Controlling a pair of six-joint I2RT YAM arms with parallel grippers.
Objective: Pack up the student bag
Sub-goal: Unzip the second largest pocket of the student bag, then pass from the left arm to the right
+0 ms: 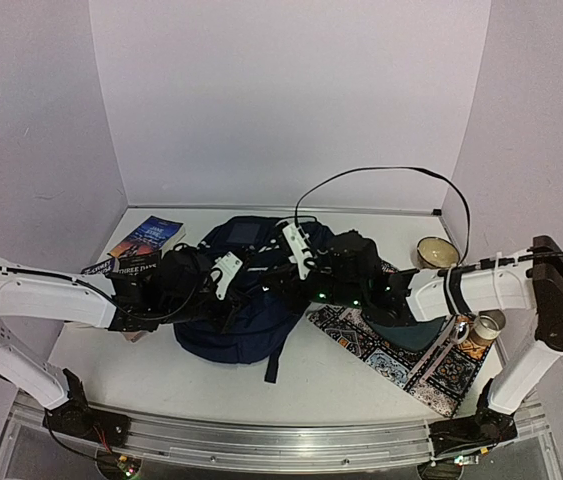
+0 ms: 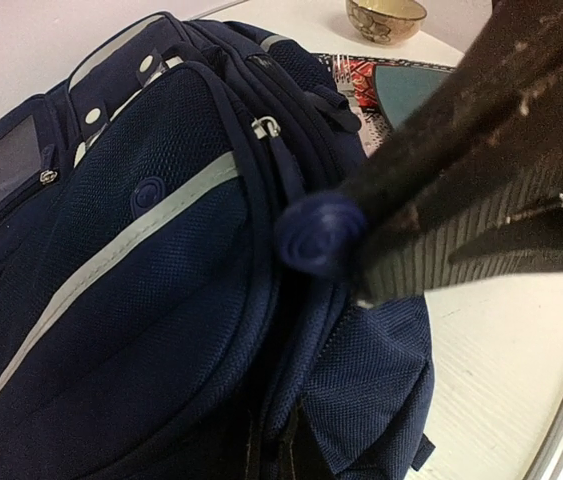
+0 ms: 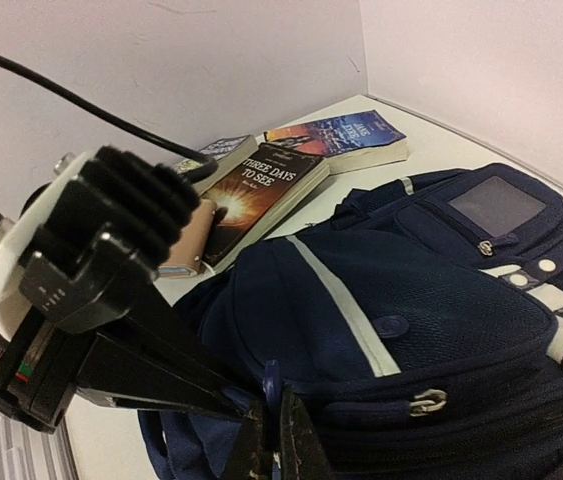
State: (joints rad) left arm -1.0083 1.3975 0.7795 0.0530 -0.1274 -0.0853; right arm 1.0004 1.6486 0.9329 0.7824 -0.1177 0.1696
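Note:
The student bag (image 1: pixel 223 342) is a dark navy backpack with white stripe trim, lying in the middle of the table. Both grippers meet over its near side. My right gripper (image 3: pixel 279 425) is shut on a round blue zipper pull (image 3: pixel 273 378). In the left wrist view that zipper pull (image 2: pixel 316 232) sits at the tip of the right gripper (image 2: pixel 363 268). My left gripper (image 2: pixel 276 445) is shut on a fold of the student bag's (image 2: pixel 141 300) fabric beside the zip. In the right wrist view the left gripper's (image 3: pixel 226 405) tip lies against the right fingers.
Several books (image 1: pixel 146 238) lie at the back left, and also show in the right wrist view (image 3: pixel 261 190). A patterned mat (image 1: pixel 416 355) lies to the right of the bag. Behind the mat stands a bowl (image 1: pixel 436 252), with a cup (image 1: pixel 486 325) near the right arm. A black cable (image 1: pixel 381 172) loops overhead.

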